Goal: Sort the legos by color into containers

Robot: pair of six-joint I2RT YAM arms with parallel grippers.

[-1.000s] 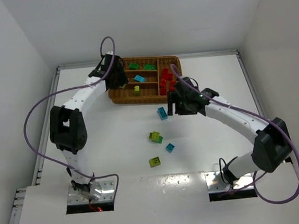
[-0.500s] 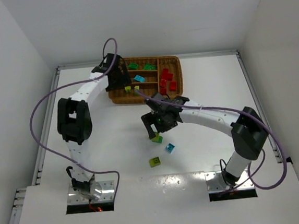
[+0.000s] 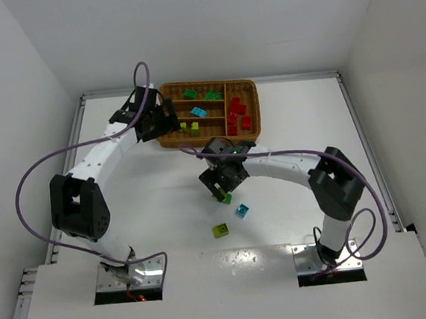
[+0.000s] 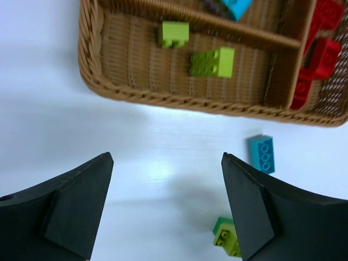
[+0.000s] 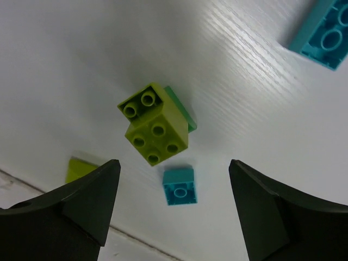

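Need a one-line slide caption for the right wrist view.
Open right gripper above a yellow-green lego clump, small cyan brick beside it.

The tray is sitting far-middle on the table. My left gripper is hanging by its near-left corner. Two bricks are lying in its nearest long section, a pile in the crosswise section at its right end. My right gripper is hovering over a stacked clump on the table, before the tray. A small brick is lying just right of and nearer than the clump, another brick nearer still, a long brick between clump and tray.
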